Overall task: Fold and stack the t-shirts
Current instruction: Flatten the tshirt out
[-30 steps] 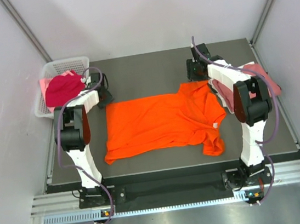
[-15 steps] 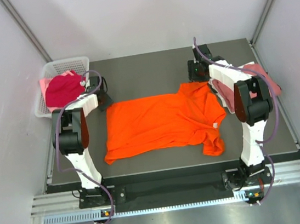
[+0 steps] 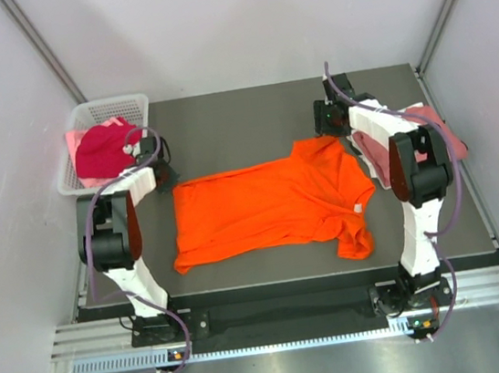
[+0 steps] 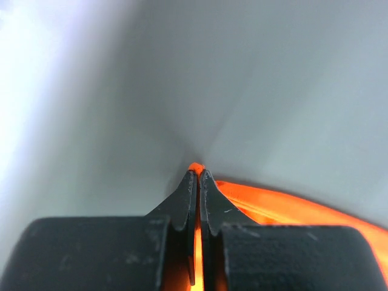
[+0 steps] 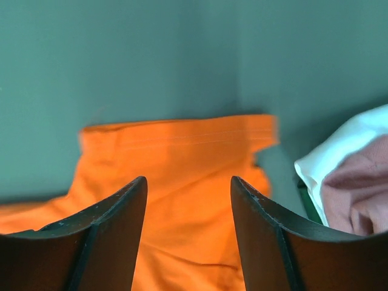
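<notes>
The orange shirt [image 3: 271, 207] lies spread across the middle of the desk [image 3: 241, 123], one sleeve folded toward the near right. The left end effector [image 3: 160, 172] sits low at the shirt's far left corner, clenched on the cloth. In the left wrist view, orange fabric shows pinched between its closed fingers [image 4: 188, 194]. The right end effector [image 3: 326, 121] hangs released over the shirt's far right corner, and its spread fingers [image 5: 121, 212] frame the orange hem. A rose shirt [image 5: 357, 194] on a white shirt [image 5: 339, 151] lies at the desk's right edge. A crimson shirt [image 3: 102, 151] fills the basket [image 3: 110, 105] at far left.
</notes>
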Action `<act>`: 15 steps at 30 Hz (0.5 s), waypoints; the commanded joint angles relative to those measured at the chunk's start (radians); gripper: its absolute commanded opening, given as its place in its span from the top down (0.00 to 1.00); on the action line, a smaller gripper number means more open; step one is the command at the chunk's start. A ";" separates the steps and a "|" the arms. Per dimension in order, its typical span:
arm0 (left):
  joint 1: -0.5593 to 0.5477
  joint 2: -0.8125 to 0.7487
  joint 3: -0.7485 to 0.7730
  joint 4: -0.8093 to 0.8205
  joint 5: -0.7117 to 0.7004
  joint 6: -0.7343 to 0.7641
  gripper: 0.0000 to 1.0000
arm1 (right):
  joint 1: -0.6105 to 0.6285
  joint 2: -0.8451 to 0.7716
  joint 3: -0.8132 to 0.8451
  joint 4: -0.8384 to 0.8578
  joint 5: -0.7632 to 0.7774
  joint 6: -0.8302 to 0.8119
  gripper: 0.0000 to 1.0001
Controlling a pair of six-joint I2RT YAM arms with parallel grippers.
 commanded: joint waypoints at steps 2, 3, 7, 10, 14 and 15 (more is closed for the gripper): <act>0.078 -0.123 -0.045 0.005 -0.052 -0.016 1.00 | -0.008 0.044 0.068 0.003 0.014 -0.011 0.42; 0.085 -0.126 -0.047 -0.002 -0.052 -0.018 1.00 | -0.010 0.048 0.073 0.001 0.020 -0.009 0.42; 0.095 -0.116 -0.050 0.014 -0.008 -0.008 1.00 | -0.016 0.079 0.097 0.003 0.017 -0.009 0.41; 0.095 -0.080 -0.052 0.034 0.043 -0.013 1.00 | -0.014 0.114 0.126 0.001 0.002 -0.008 0.42; 0.095 -0.063 -0.059 0.047 0.049 -0.011 1.00 | -0.019 0.154 0.168 -0.004 -0.011 0.000 0.42; 0.094 -0.066 -0.062 0.049 0.048 -0.008 1.00 | -0.023 0.162 0.184 -0.005 -0.017 0.004 0.42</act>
